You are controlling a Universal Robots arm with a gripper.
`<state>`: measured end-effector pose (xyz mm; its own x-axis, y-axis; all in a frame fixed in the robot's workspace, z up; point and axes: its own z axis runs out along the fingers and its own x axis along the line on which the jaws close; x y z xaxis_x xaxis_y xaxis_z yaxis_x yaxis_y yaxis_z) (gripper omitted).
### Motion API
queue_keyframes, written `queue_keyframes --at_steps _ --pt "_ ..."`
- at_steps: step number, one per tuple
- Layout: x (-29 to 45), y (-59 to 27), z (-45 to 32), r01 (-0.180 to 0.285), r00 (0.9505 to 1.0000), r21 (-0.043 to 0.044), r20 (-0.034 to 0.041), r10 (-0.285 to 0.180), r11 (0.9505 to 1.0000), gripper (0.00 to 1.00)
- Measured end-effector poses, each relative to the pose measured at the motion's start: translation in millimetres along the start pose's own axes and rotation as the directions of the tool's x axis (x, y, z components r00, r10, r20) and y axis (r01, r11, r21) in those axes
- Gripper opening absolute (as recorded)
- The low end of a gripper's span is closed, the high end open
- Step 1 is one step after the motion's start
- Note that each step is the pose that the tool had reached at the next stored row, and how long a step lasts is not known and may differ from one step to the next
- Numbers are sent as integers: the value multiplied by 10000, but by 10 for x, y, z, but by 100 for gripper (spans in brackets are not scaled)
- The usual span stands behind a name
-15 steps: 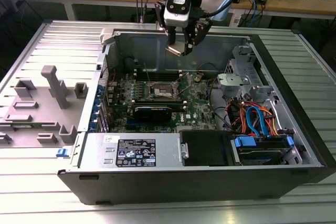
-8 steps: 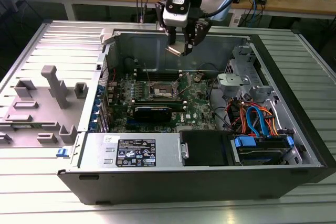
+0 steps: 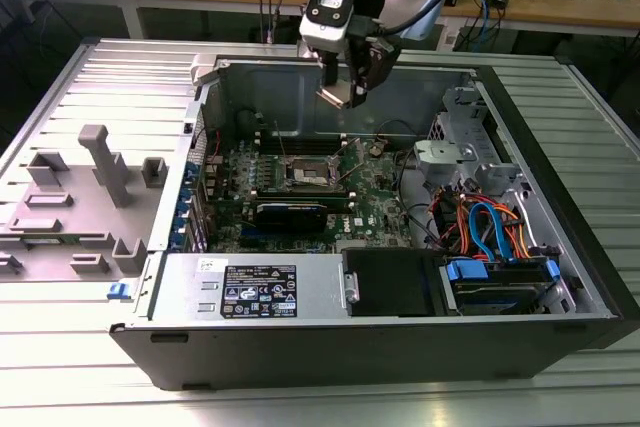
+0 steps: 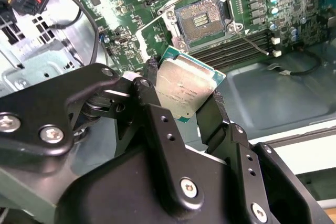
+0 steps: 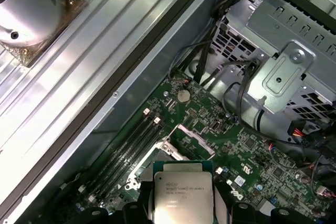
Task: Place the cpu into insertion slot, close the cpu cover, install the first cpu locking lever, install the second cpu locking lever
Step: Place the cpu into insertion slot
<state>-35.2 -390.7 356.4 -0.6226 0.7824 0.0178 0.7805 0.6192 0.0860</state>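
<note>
My gripper (image 3: 343,87) hangs over the open computer case, shut on the cpu (image 3: 333,97), above and behind the insertion slot (image 3: 310,179). In the second wrist view the cpu (image 4: 186,87), silvery-grey with a green rim, sits tilted between the two black fingers (image 4: 214,109) of the gripper (image 4: 184,92). Beyond it lies the insertion slot (image 4: 202,18), its dark centre uncovered. The cpu cover (image 4: 153,31) stands swung up beside the slot. In the first wrist view the cpu (image 5: 184,192) is in front of the raised cpu cover (image 5: 191,139).
The green motherboard (image 3: 375,197) carries long memory slots (image 3: 300,142) and a black card (image 3: 290,212). A power supply (image 3: 250,292) lies along the front, and a drive cage with blue and orange cables (image 3: 490,227) is at the exterior view's right. A grey fixture (image 3: 100,177) stands outside the case.
</note>
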Motion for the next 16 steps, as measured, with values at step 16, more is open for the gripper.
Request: queue_keyframes --at_steps 16 --pt "3 -8 10 -166 9999 -1 14 166 9999 54"
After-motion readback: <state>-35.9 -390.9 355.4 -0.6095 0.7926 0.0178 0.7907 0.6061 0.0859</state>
